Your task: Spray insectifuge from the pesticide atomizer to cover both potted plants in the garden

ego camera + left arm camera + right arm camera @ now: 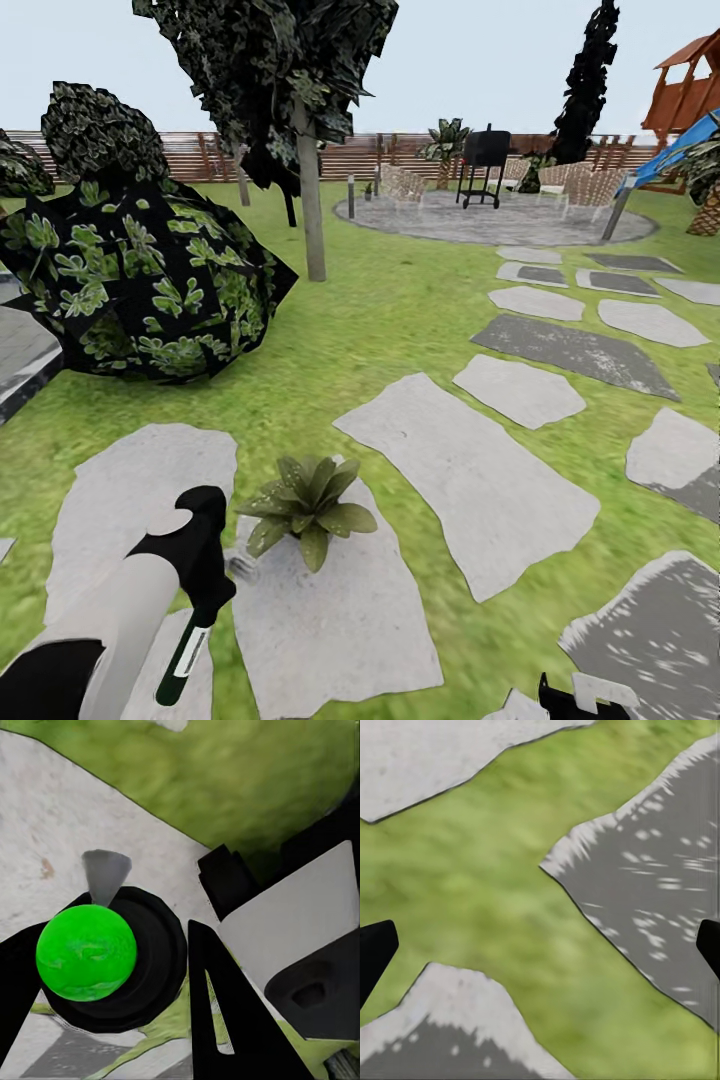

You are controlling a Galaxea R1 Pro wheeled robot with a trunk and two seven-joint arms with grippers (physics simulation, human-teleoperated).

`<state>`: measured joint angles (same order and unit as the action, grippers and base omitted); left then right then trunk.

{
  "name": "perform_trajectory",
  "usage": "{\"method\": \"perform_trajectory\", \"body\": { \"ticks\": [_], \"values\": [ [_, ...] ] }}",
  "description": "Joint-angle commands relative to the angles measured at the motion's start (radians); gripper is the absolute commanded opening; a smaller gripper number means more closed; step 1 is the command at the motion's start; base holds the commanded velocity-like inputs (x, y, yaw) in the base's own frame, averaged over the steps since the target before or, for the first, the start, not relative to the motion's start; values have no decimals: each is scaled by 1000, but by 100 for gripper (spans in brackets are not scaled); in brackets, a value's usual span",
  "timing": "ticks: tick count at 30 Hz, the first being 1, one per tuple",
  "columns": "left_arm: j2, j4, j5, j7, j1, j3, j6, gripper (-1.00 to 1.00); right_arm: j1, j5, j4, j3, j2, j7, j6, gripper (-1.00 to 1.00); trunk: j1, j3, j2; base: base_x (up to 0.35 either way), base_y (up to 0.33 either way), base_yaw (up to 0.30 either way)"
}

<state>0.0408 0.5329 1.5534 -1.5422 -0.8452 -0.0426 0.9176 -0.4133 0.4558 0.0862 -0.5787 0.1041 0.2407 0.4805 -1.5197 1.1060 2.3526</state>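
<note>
One plant in range, bottle already in hand!
Left gripper (200, 590) is clamped around the pesticide atomizer (185, 655), hanging just beside the potted plant (308, 505) near the stone slab's (340, 620) far edge; right gripper (540, 945) gapes idle over grass. Pickup looks done; spraying both plants remains.

It was a home garden. A green lawn (380, 320) ran outward, crossed by grey stone slabs (470, 480) toward 1 o'clock. A brown slatted fence (200, 155) closed off 12 o'clock. A round paved patio (500, 220) there held a black grill (484, 165) and what looked like wicker chairs (590, 185). A wooden play tower (690, 90) with a blue slide (680, 145) stood at 2 o'clock, a slim tree (310, 180) at 11, a leafy bush (140, 270) at 10.
</note>
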Motion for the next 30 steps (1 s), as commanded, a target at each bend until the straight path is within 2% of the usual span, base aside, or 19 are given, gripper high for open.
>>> {"method": "perform_trajectory", "body": {
  "ticks": [1, 15, 22, 28, 30],
  "values": [
    [-2, 1, 10, -7, 0, -8, 10, -100, -1, 11, -2, -6, 0, 5, 3, 100, 0, 1, 0, 0, -233, 0],
    [-3, 2, 8, -6, 0, -17, 10, -100, -1, 11, -2, -6, -3, 5, 3, 100, 0, 1, 0, 16, -266, 16],
    [-2, 4, 8, -4, 0, -20, 10, -100, -1, 11, -2, -6, -4, 5, 3, 100, 0, 1, 0, 229, -192, 241],
    [-6, 52, 6, -3, 0, -20, 12, -100, -1, 11, -2, -6, -4, 5, 3, 100, 0, 1, 0, 281, -141, 43],
    [-6, 56, -10, -3, 2, -45, 12, -100, -1, 11, -2, -6, -4, 5, 3, 100, 0, 1, 0, 232, -169, 2]
  ]
}}
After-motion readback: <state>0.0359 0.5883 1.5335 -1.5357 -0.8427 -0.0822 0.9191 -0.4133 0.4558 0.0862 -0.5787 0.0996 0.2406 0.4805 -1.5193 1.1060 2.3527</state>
